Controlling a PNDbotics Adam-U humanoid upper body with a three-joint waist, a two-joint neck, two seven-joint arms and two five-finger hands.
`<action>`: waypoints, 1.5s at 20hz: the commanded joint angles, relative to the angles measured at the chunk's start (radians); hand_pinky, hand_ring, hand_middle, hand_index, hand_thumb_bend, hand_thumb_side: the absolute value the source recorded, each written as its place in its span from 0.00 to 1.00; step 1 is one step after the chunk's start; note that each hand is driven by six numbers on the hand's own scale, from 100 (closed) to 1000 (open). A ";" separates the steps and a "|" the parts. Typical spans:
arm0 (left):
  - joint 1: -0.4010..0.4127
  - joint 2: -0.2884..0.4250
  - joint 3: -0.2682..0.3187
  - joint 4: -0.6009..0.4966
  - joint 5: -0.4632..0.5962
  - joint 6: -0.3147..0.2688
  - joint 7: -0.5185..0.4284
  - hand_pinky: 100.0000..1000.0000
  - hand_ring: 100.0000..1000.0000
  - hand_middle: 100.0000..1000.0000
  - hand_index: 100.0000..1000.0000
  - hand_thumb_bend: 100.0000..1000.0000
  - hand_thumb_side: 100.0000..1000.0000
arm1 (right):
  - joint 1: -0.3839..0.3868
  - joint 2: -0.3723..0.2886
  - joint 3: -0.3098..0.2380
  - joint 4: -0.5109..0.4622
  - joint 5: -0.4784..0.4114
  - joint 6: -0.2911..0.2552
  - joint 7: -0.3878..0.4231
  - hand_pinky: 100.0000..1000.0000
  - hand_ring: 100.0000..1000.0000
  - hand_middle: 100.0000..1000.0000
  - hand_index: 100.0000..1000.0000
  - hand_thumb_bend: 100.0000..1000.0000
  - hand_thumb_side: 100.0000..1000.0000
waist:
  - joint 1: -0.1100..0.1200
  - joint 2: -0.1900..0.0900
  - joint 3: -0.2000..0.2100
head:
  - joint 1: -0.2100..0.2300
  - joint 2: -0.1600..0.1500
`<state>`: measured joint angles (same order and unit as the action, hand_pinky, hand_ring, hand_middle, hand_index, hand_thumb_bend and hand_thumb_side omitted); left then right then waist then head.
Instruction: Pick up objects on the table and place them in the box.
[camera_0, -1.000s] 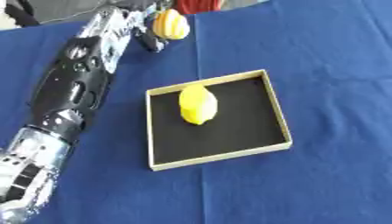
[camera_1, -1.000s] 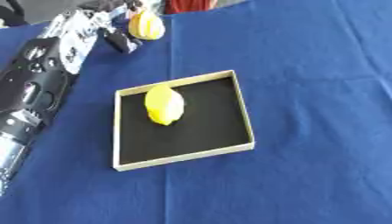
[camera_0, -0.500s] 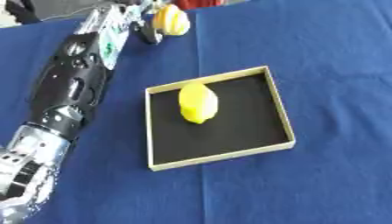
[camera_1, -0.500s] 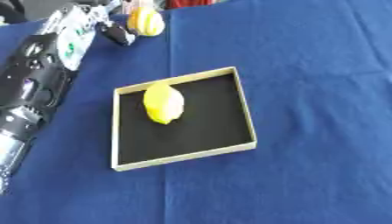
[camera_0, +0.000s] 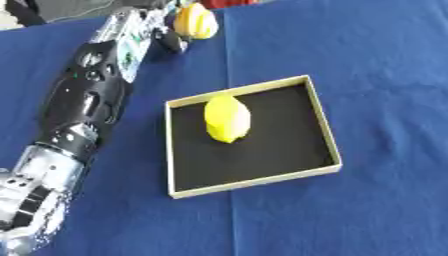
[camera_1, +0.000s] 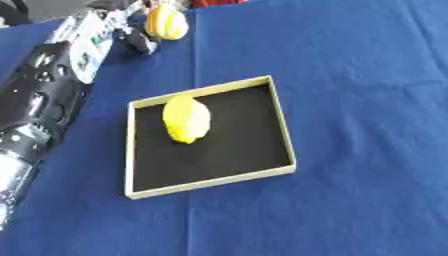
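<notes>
My left arm is stretched out along the left side of the blue table, reaching to the far edge. My left hand is up there, right against a yellow-orange fruit; a dark thumb or finger sits just below and left of it. Can't tell whether my fingers are curled round the fruit or just touching it, the top edge cuts them off. The fruit is at the far edge, well apart from the box. The box has a tan rim and a black floor and sits mid-table, slightly askew. One lemon lies inside it, toward the far-left part of the floor. My right hand doesn't show in either view.
</notes>
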<state>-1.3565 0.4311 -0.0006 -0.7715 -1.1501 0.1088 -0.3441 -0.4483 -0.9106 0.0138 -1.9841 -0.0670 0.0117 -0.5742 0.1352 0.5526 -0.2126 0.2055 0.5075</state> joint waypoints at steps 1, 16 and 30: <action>-0.022 0.030 0.012 -0.009 0.015 -0.003 -0.004 0.89 0.95 0.84 1.00 0.18 0.00 | -0.009 -0.017 -0.005 -0.016 0.008 0.004 0.001 0.77 0.88 0.70 0.76 0.00 0.81 | -0.004 -0.020 -0.006 | 0.011 -0.024; -0.018 0.017 0.014 0.002 0.031 0.008 0.038 0.84 0.74 0.59 0.63 0.00 0.00 | 0.011 -0.005 0.001 -0.016 0.017 0.028 -0.002 0.77 0.88 0.70 0.76 0.00 0.81 | 0.004 -0.007 -0.016 | 0.018 -0.017; -0.009 0.029 -0.040 -0.082 0.045 0.023 0.158 0.81 0.66 0.55 0.49 0.00 0.00 | 0.046 -0.012 -0.013 -0.016 0.012 0.029 -0.010 0.77 0.88 0.69 0.76 0.00 0.80 | -0.018 -0.053 0.014 | -0.007 0.035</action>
<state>-1.3500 0.4305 -0.0332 -0.8206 -1.1093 0.1359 -0.1917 -0.3978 -0.8929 0.0184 -1.9841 -0.0570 0.0419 -0.5801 0.1269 0.5337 -0.1971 0.2021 0.5374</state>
